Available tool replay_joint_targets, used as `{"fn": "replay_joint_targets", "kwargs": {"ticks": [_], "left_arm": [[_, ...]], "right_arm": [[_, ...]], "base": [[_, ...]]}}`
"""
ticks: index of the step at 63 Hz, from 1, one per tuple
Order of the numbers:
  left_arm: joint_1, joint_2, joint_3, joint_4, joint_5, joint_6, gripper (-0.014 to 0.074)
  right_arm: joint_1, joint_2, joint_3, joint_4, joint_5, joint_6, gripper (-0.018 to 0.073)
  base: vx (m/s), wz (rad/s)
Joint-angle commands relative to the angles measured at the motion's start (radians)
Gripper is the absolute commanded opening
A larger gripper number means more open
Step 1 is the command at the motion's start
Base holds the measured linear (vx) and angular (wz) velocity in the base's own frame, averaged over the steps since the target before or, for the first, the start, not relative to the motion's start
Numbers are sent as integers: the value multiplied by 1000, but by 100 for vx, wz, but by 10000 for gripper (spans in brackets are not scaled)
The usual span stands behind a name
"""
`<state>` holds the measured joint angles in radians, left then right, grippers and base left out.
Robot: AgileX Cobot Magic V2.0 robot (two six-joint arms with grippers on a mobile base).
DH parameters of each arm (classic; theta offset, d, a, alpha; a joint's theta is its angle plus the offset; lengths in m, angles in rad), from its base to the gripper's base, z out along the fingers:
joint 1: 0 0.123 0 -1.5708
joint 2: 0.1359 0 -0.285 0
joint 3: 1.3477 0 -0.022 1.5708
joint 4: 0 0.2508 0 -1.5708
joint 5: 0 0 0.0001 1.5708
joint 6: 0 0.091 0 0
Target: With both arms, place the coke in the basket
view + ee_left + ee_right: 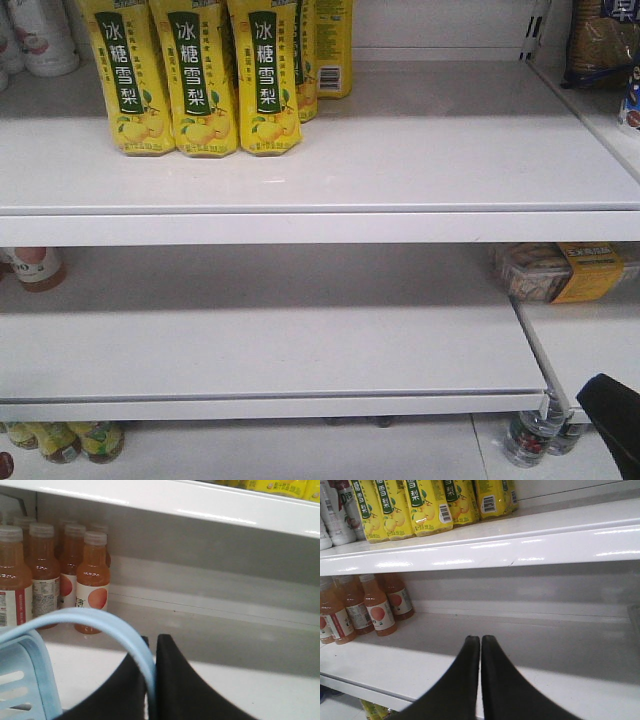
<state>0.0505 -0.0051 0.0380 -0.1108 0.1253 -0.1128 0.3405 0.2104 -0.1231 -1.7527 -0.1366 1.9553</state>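
The left gripper (151, 652) is clamped on the pale blue handle of the basket (22, 680), whose slotted wall shows at the lower left of the left wrist view, in front of a white shelf (240, 690) carrying orange drink bottles (92, 582). The right gripper (480, 645) has its two black fingers pressed together with nothing between them, facing a bare white shelf below a row of yellow pear drink cartons (427, 505). No view shows the coke.
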Motion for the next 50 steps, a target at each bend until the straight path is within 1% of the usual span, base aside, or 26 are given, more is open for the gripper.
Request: {"fn": "replay_joint_targets", "kwargs": {"ticks": [1,20,23,26,30,34,35,38,43,44,47,50], "left_arm": [[0,-22,-30,30,-155,34,-6],[0,-22,-30,30,-155,34,-6],[0,-22,-30,30,-155,34,-6],[0,-22,-30,30,-155,34,-6],[0,-22,-30,30,-155,34,-6],[0,-22,-30,30,-155,34,-6],[0,-22,-30,30,-155,34,-6],[0,-22,-30,30,-155,34,-6],[0,-22,-30,30,-155,34,-6],[0,-22,-30,30,-155,34,-6],[0,-22,-30,30,-155,35,-6],[0,-22,-30,30,-155,35,-6]], "right_arm": [[-1,5,-26,-29,23,-2,-5],[-1,5,-26,-23,23,-2,-5],[-1,5,-26,-6,23,-2,-5],[-1,5,-26,51,23,-7,-5],[-1,5,-26,178,31,-34,-5],[-1,5,-26,334,90,-133,-5],[-1,5,-26,380,103,-172,-5],[-1,5,-26,573,157,-275,-5],[-1,5,-26,818,240,-432,-5],[-1,5,-26,888,268,-483,-5],[-1,4,-26,1029,320,-596,-5],[-1,4,-26,1112,370,-680,-5]], "base": [[0,0],[0,0],[0,0],[0,0],[0,0],[0,0],[0,0],[0,0],[0,0],[0,0],[0,0],[0,0]]}}
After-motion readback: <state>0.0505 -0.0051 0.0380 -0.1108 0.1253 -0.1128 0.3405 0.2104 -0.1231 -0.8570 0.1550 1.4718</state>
